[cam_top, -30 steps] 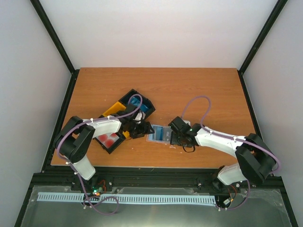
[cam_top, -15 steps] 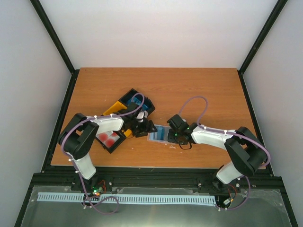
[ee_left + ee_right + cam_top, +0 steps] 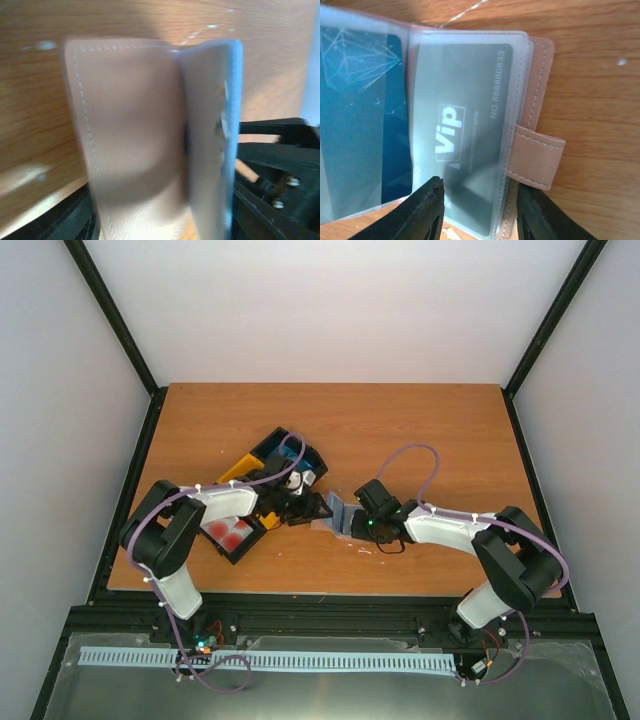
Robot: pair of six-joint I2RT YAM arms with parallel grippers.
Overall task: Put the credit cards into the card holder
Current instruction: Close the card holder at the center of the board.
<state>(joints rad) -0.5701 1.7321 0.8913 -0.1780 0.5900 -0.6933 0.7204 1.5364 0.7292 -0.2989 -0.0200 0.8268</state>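
Observation:
The pinkish-tan card holder (image 3: 340,517) lies on the table between both grippers, its left half tipped up. My left gripper (image 3: 308,506) is at that raised cover (image 3: 135,130), which fills its view and hides the fingertips. My right gripper (image 3: 480,215) is partly closed, low over the right half, one finger on each side of the clear pocket. That pocket holds a grey "Vip" credit card (image 3: 465,125); a blue card (image 3: 360,120) sits in the pocket beside it. The closing strap (image 3: 535,160) sticks out to the right. Red-and-white cards (image 3: 230,533) lie in a black bin.
A cluster of bins sits left of the holder: a black one (image 3: 243,551) with the red cards, a yellow one (image 3: 236,472), and a black one (image 3: 300,455) with blue contents. Wooden table (image 3: 400,430) stretches behind, with black frame posts at the corners.
The holder's left half has lifted from flat to tipped up as my left gripper pushed in toward it. My right gripper's fingers have narrowed over the right half.

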